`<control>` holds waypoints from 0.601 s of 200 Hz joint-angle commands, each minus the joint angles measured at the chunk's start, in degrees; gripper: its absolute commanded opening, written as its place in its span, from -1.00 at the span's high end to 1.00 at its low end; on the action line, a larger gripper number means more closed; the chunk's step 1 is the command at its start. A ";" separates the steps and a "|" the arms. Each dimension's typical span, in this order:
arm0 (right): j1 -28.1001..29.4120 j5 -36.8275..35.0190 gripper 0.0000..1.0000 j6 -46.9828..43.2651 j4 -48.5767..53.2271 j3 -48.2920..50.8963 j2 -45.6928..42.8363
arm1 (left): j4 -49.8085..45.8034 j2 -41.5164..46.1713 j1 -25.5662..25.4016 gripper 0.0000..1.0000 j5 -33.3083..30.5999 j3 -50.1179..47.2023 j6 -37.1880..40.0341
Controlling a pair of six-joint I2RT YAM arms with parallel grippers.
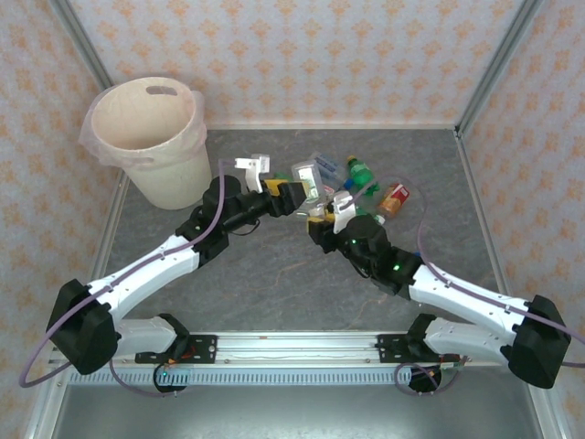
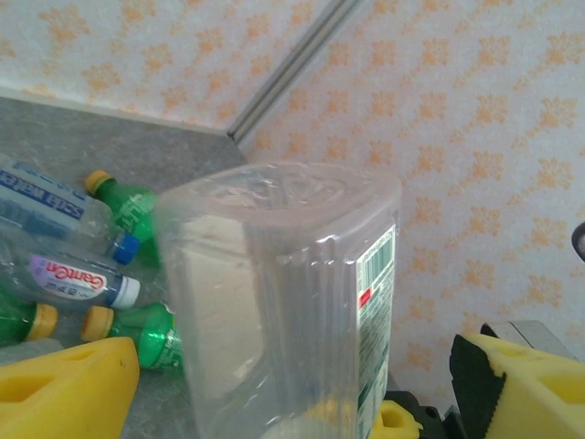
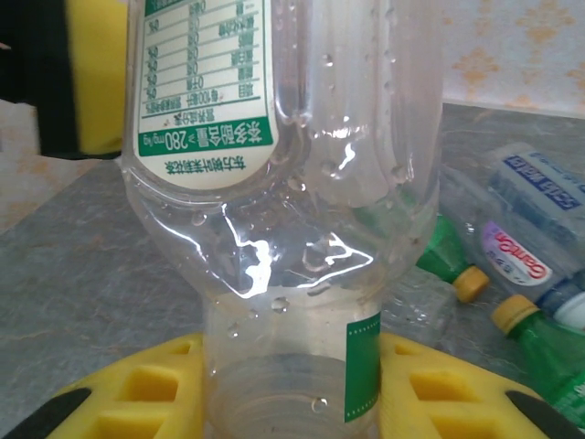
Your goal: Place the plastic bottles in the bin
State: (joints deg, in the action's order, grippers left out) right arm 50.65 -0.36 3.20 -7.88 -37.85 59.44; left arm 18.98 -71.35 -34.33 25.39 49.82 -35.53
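A clear plastic bottle with a green-and-white label hangs above the table's middle. My right gripper is shut on its neck; in the right wrist view the yellow pads press that neck from both sides, bottle above. My left gripper is open, its yellow fingers standing either side of the bottle's body with a gap on the right. More plastic bottles, green and clear, lie in a heap behind. The cream bin stands at the far left.
On the grey table beyond the held one lie a green bottle, a clear blue-labelled bottle and a purple-labelled one. A red-labelled bottle lies at the heap's right. Patterned walls close the back and sides.
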 commanded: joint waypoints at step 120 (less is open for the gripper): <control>0.56 12.06 0.43 -1.89 -3.36 -3.91 2.29 | 11.46 -1.58 5.76 -0.15 13.46 0.19 -1.32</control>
State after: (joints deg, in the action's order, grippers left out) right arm 50.85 9.72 2.90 -9.54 -39.59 61.14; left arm 27.99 -73.03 -28.32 34.98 49.54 -37.45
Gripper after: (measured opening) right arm 0.366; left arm 0.618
